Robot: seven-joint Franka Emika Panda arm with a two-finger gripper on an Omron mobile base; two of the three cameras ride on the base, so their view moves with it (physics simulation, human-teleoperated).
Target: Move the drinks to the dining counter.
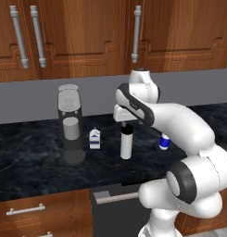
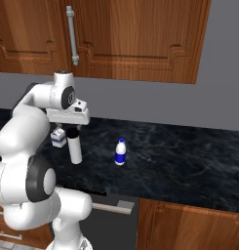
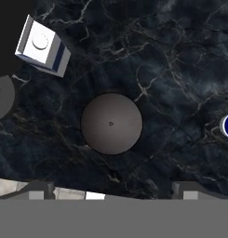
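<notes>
- Left base view: a black-and-grey coffee machine (image 1: 70, 124) stands on the black marble desk (image 1: 31, 162) beneath wooden wall cupboards (image 1: 87, 32), to the left of the drinks; a small white-and-blue gabled carton (image 1: 94, 139) sits just beside its right side, apart from it.
- Right of the carton, the tall white cylinder with black cap (image 1: 127, 141) stands upright on the desk; nothing lies between it and the front edge.
- Further right, the small white bottle with blue label (image 1: 164, 142) is partly hidden behind the arm's forearm; the right base view shows it whole (image 2: 120, 152), upright, well clear of the cylinder (image 2: 75, 148).
- Below the desk edge, a dark appliance front with a pale bar handle (image 1: 116, 196) sits between brown drawers.
- Hand view: the cylinder's round dark cap (image 3: 111, 123) lies near the middle, a little to the wall side of the claw (image 3: 113, 188), its two fingertips (image 3: 38, 189) wide apart at either side and holding nothing.
- The carton (image 3: 43, 45) shows at upper left, the bottle's blue edge (image 3: 227, 126) at the right border.
- Claw (image 1: 126, 124) hangs just higher than the cap, pointing straight down; the forearm reaches level over the desk from the bent elbow.
</notes>
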